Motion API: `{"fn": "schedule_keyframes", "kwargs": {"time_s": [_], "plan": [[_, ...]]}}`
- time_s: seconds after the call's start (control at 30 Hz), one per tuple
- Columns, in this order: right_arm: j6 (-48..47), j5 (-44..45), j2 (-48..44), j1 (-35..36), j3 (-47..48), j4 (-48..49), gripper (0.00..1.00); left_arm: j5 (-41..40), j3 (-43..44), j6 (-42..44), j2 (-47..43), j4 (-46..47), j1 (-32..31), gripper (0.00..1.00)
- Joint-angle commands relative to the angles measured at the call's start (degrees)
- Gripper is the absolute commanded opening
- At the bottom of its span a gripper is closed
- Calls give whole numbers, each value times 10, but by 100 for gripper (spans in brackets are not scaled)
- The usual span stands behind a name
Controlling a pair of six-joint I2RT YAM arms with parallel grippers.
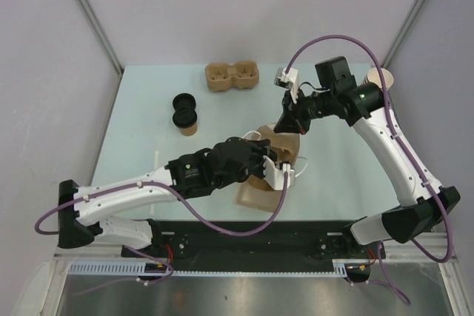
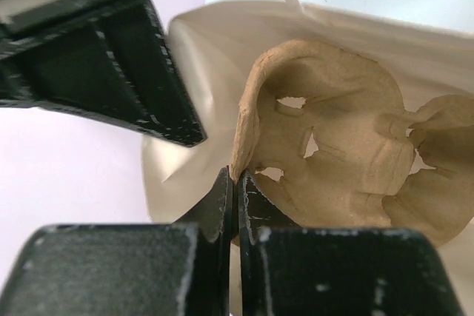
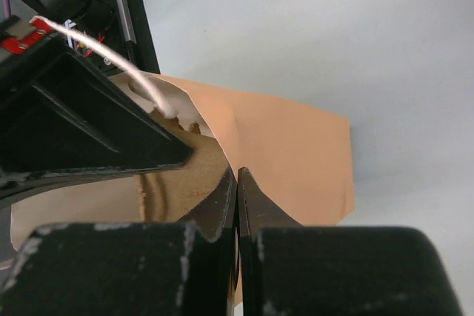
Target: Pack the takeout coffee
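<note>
While both arms meet over the middle of the table [image 1: 148, 101], the top view shows the left gripper [image 1: 275, 166] and right gripper [image 1: 294, 122] at the mouth of a brown paper bag [image 1: 250, 196] near the front edge. The paper cup [image 1: 189, 128], with what looks like its black lid [image 1: 183, 107] on top, stands well apart to the left and farther back; it is not yet packed. A spare pulp tray [image 1: 232, 77] sits at the back edge and a stack of cups [image 1: 379, 78] at back right. Neither is touched.

Left wrist view: the jaws are pressed together on the rim of a pulp tray [image 2: 341, 153], which sits against the bag's white lining [image 2: 196, 57] with its cup wells facing the camera. How deep the tray sits cannot be told.

Right wrist view: the jaws are pinched together on the bag's upper lip, lifting it. A white cord handle [image 3: 126, 64] curls by the mouth.

Judgement: the step in hand is seating the tray in the bag, ahead of the coffee.
- The right gripper should hold the lip high and steady so the mouth is wide.
- The left gripper should slide the tray in flat along the bag's length until it rests on the bottom panel.
- It should then release without dragging the tray back out.
- The rim is thin pulp, so twisting could fold or tear it.
- The bag is light and may slide on the table.
</note>
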Motion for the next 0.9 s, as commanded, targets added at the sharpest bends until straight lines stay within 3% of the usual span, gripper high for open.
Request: {"fn": "schedule_keyframes", "kwargs": {"time_s": [0.0, 0.23, 0.47, 0.67, 0.87], "plan": [[-5, -40, 2, -6, 24, -1, 0, 12, -10, -12, 14, 34, 20, 0], [-9, -48, 4, -11, 20, 2, 0, 21, -32, -47, 16, 73, 41, 0], [-18, -57, 4, -14, 14, 7, 0, 43, -45, -83, 27, 42, 53, 0], [-33, -60, 5, -13, 15, 4, 0, 105, -68, -68, 11, 42, 66, 0], [-38, -59, 9, -12, 20, 6, 0, 99, -49, -60, 25, 16, 66, 1]]}}
